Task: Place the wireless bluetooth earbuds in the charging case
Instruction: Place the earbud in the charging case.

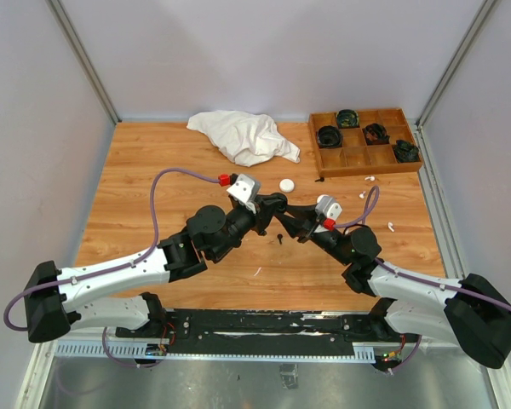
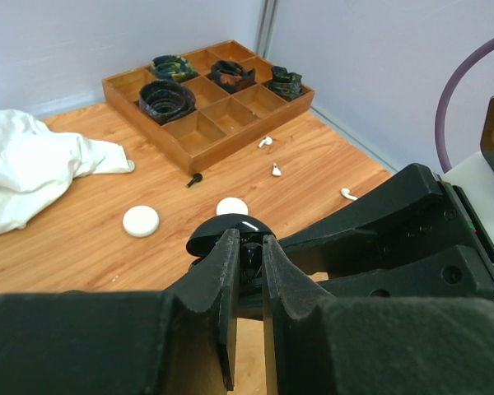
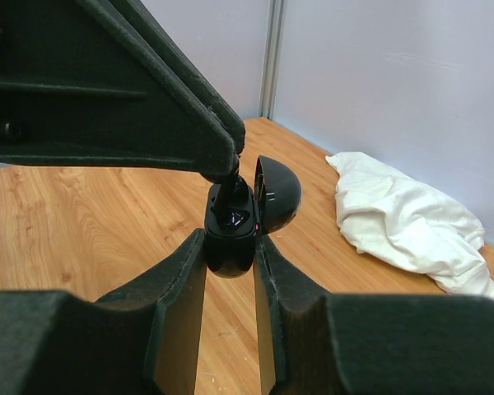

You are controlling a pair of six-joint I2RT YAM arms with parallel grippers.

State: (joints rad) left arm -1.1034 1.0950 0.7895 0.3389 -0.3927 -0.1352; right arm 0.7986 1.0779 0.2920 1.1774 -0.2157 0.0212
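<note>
1. Earbuds (image 2: 273, 170) in white lie loose on the tabletop (image 2: 82, 247), so I judge most of the task is left.
2. Right tool (image 3: 228, 240) clamps the open black charging case (image 3: 277, 194) at mid-tabletop.
3. Left tool (image 2: 248, 243), nearly closed, reaches into it; whether it pinches an earbud, I cannot tell.
4. No writing is readable.

Left hand (image 2: 247, 249) blocks the charging case (image 3: 230, 253) interior.

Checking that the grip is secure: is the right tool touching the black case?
Touching. The right wrist view shows the right tool clamping the open black case, with both fingers pressed against its opposite sides and no gap.
</note>
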